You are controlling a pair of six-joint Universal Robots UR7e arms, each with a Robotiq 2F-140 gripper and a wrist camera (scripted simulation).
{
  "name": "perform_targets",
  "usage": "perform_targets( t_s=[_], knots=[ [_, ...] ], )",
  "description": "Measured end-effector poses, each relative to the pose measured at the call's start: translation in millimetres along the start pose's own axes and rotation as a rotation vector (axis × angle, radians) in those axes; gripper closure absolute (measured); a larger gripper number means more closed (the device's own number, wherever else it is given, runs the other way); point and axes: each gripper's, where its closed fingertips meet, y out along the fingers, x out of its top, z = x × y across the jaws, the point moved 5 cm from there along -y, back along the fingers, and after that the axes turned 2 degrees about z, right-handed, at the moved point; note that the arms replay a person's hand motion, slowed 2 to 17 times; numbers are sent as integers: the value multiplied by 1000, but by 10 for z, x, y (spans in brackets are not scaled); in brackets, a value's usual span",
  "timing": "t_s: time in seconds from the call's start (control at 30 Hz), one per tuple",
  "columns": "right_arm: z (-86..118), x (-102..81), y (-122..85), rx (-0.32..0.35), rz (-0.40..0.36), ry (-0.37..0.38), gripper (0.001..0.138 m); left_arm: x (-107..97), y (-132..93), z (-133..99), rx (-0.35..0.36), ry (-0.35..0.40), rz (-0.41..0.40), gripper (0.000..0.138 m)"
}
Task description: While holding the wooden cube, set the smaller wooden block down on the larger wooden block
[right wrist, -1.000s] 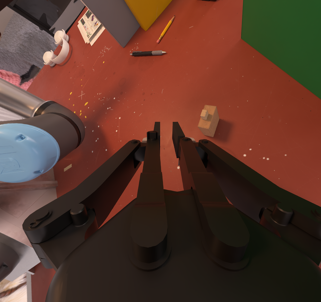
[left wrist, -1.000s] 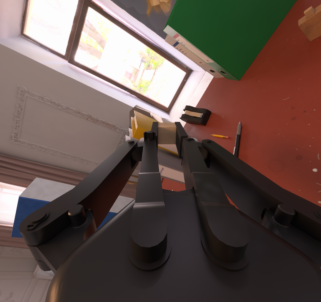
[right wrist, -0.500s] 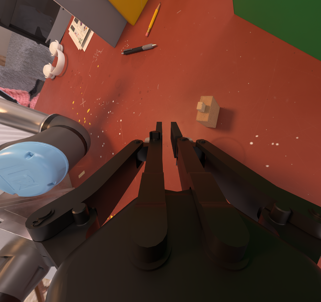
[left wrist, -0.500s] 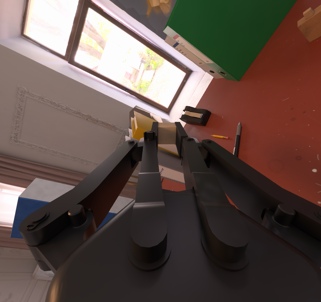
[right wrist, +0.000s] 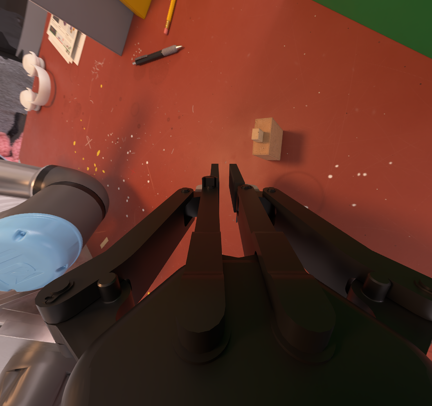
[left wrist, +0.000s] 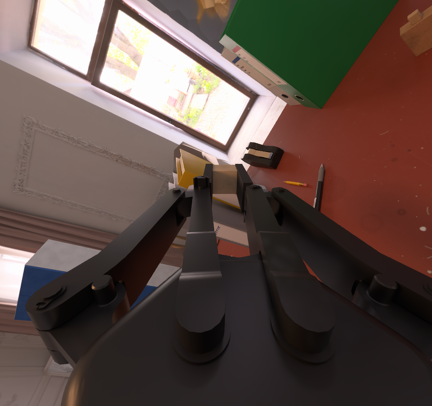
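My left gripper (left wrist: 224,180) is shut on the pale wooden cube (left wrist: 225,178) and holds it in the air above the red table. The larger wooden block (right wrist: 268,143) lies on the table with the smaller wooden block (right wrist: 257,135) resting on top of it. Both also show at the right edge of the left wrist view, the larger block (left wrist: 418,36) and the smaller one (left wrist: 415,17). My right gripper (right wrist: 224,168) is empty, its fingers a narrow gap apart. It hovers above the table, left of and nearer than the stacked blocks.
A green binder (right wrist: 374,4) lies at the far right. A pencil (right wrist: 171,7), a pen (right wrist: 156,55), a yellow and grey box (right wrist: 81,4), leaflets (right wrist: 66,39) and a white curved object (right wrist: 37,84) lie at the back left. A tape dispenser (left wrist: 263,155) stands near the window. A robot arm joint with a blue cap (right wrist: 35,250) is at the left.
My right gripper has drawn back from the stacked blocks and its finger gap has narrowed a little. The left gripper with the cube has hardly moved.
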Motion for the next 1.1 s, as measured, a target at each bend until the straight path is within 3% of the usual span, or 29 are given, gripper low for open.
perform_targets(
  t_s=[0.27,0.57,1.1],
  knots=[
    [-11,-14,73,-79,63,-11,128,3,-2,0,0,0,-1,113],
    [27,2,154,-103,111,-33,131,9,-6,-3,-1,0,-4,113],
    [80,46,76,-120,83,-109,127,18,-17,-6,-1,2,-10,113]
  ],
)
